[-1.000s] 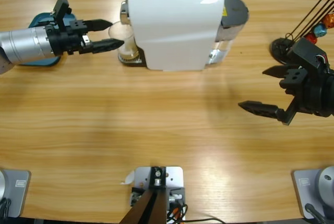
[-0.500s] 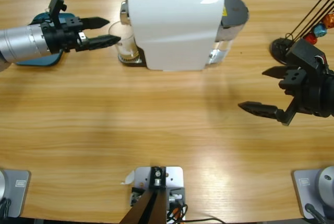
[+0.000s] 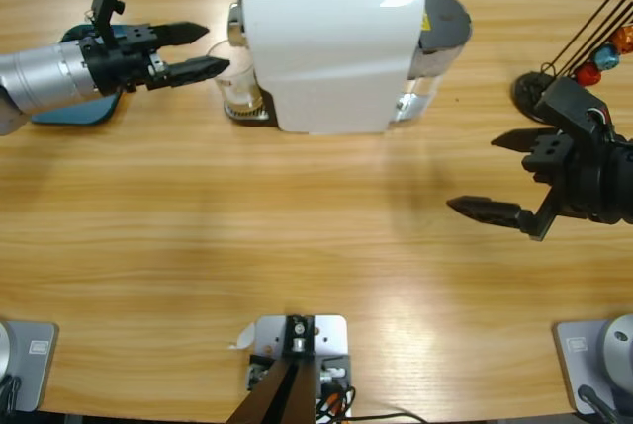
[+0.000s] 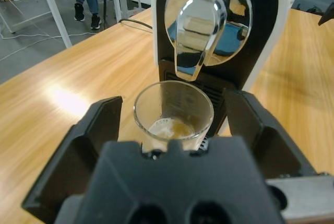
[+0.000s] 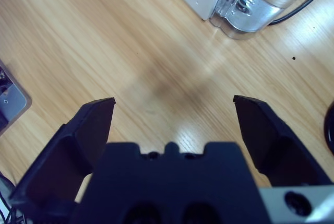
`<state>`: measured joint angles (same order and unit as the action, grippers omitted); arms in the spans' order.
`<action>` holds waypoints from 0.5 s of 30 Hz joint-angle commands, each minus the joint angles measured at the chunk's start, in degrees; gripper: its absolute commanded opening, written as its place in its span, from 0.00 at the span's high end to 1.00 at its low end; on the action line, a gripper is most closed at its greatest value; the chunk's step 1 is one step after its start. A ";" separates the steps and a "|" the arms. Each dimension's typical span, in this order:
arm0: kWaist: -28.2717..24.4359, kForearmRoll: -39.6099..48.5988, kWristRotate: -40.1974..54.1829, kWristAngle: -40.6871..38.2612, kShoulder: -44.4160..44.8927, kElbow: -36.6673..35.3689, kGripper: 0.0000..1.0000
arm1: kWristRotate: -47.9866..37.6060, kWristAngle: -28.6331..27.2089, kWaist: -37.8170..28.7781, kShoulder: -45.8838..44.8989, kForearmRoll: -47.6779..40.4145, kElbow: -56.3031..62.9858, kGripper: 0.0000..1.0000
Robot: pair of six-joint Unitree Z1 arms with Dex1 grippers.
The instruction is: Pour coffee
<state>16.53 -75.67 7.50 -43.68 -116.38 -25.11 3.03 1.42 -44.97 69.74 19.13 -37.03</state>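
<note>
My left gripper [image 3: 198, 48] is the one that matters here: its jaws stand apart, empty, with the glass tumbler [image 4: 174, 114] straight ahead of them, centred in the gap but beyond the tips, not yet between them. The glass stands upright under the spout [image 4: 201, 33] of the white coffee machine [image 3: 331, 48], and a shallow layer of amber coffee [image 4: 172, 128] lies at its bottom. From above, my left arm comes in from the table's left edge, pointing along the table toward the glass, so the approach line runs level and straight at the tumbler's side, its upright axis crossing my jaws squarely. Whether the jaw tips are level with the rim or lower I cannot quite judge from the wrist view. My right gripper [image 3: 504, 179] hangs well apart on the far side of the machine (jaws wide, nothing in them), over bare table [image 3: 297, 246]. The left arm is plainly the nearer one; I would say a short straight advance would bracket the glass.
</note>
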 commanded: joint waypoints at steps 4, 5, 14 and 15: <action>-0.74 -1.15 -0.73 -4.24 -5.81 -0.38 0.14 | 1.01 0.99 -0.71 2.84 1.09 -1.06 0.00; -0.80 -1.15 -0.99 -4.41 -5.93 -0.73 0.14 | 1.01 1.06 -0.73 2.91 1.09 -1.11 0.00; -0.97 -0.98 -4.31 -4.57 -6.49 -2.07 0.14 | 1.01 1.39 -0.73 3.20 1.26 -1.29 0.00; -0.97 -0.96 -4.81 -4.57 -6.53 -2.29 0.14 | 1.01 1.39 -0.73 3.20 1.28 -1.29 0.00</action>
<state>16.35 -76.20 4.98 -47.51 -119.70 -26.31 3.06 2.02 -44.97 71.38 19.69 -38.48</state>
